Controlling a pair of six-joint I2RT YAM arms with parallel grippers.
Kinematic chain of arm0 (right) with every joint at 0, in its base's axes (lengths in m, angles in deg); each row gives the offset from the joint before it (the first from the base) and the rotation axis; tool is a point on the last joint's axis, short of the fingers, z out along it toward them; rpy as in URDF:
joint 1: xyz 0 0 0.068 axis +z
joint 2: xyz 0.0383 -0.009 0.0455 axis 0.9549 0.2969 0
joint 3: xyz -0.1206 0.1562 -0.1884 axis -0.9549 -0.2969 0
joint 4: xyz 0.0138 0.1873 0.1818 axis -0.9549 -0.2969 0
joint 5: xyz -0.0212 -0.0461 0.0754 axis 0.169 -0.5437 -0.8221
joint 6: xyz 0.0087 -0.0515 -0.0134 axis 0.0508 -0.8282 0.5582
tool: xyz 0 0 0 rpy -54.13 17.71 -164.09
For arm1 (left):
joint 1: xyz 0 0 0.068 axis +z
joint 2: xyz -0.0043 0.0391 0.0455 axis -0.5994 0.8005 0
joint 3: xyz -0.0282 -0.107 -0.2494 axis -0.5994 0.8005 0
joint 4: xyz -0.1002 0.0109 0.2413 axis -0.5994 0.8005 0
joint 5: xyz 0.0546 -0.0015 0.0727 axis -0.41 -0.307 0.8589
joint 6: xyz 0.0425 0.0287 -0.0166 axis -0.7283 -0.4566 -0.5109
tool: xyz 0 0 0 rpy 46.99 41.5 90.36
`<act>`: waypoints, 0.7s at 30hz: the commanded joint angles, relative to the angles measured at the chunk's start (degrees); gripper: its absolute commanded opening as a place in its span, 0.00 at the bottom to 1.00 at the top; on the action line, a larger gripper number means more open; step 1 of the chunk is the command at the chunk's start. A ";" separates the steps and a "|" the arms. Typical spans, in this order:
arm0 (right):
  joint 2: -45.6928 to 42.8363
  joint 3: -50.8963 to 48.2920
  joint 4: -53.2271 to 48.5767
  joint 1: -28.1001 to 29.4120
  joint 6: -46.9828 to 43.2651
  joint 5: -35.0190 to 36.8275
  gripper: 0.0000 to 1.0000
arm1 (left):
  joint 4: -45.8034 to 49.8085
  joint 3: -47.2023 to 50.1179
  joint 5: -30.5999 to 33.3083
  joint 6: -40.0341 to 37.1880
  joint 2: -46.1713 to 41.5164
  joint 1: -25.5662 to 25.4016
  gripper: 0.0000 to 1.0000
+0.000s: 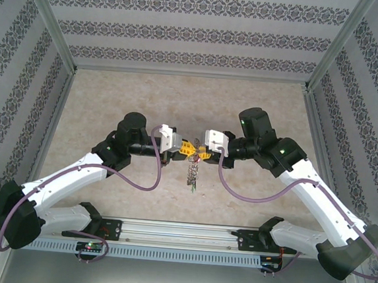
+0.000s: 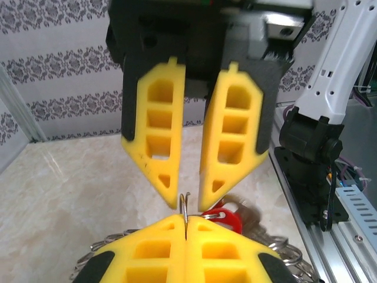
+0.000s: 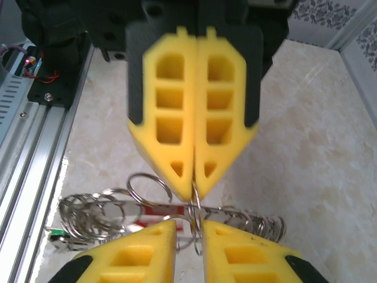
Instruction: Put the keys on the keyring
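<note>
Just above the keyring [image 3: 262, 226], which hangs in a bunch over the tabletop [image 1: 113, 95], the left tool [image 2: 185, 223] is pressed together on a thin wire loop [image 2: 185, 203], and a red-headed key [image 2: 228, 219] is seen just beside the keyring. Beyond the keyring, the right tool [image 2: 188, 200] is set narrowly apart around the same loop, not clamped. The keyring is judged light, stiff and slippery, so its rim should be gripped flatwise, and the tiny key pinched at its plastic head.

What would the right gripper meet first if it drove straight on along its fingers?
Likely the thin wire loop pinched in the left gripper, then that gripper's shut tips; depth is hard to judge.
</note>
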 commanded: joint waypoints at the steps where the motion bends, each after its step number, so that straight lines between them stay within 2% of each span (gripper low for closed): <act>1: -0.29 1.89 -0.71 0.68 -1.81 -2.21 0.20 | 1.19 -1.39 0.42 -1.84 -0.09 -0.96 0.00; 21: 1.82 1.98 -0.58 0.74 -0.32 -1.77 0.25 | -0.56 -0.11 -1.14 -1.57 -1.13 -1.42 0.00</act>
